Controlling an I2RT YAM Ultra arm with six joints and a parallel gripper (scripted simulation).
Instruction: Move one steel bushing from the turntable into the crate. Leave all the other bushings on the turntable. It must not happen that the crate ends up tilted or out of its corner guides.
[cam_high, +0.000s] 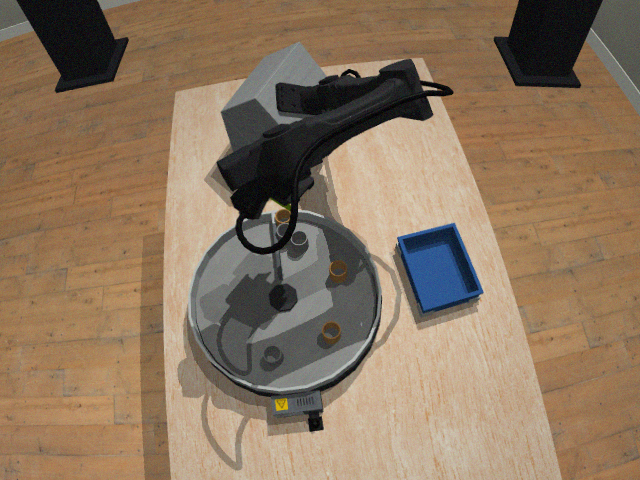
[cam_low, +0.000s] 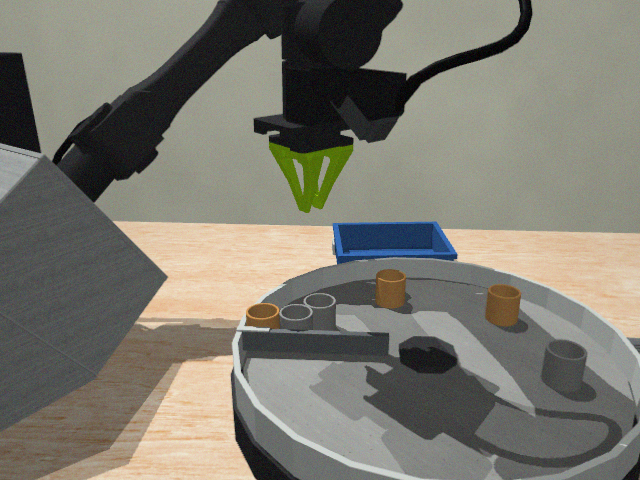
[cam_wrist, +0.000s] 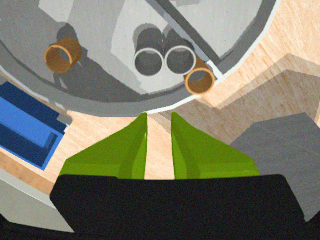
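Note:
A round grey turntable carries several bushings. Two steel bushings stand together against a straight fence bar, with a brass one beside them at the rim. A third steel bushing stands alone. Two more brass bushings stand apart. The blue crate is empty. My gripper hangs high above the turntable's edge near the pair, its green fingers nearly together and empty.
A large grey box stands behind the turntable under the arm. A dark hub sits at the turntable's centre. A small control box is at its front edge. The crate lies to the turntable's right.

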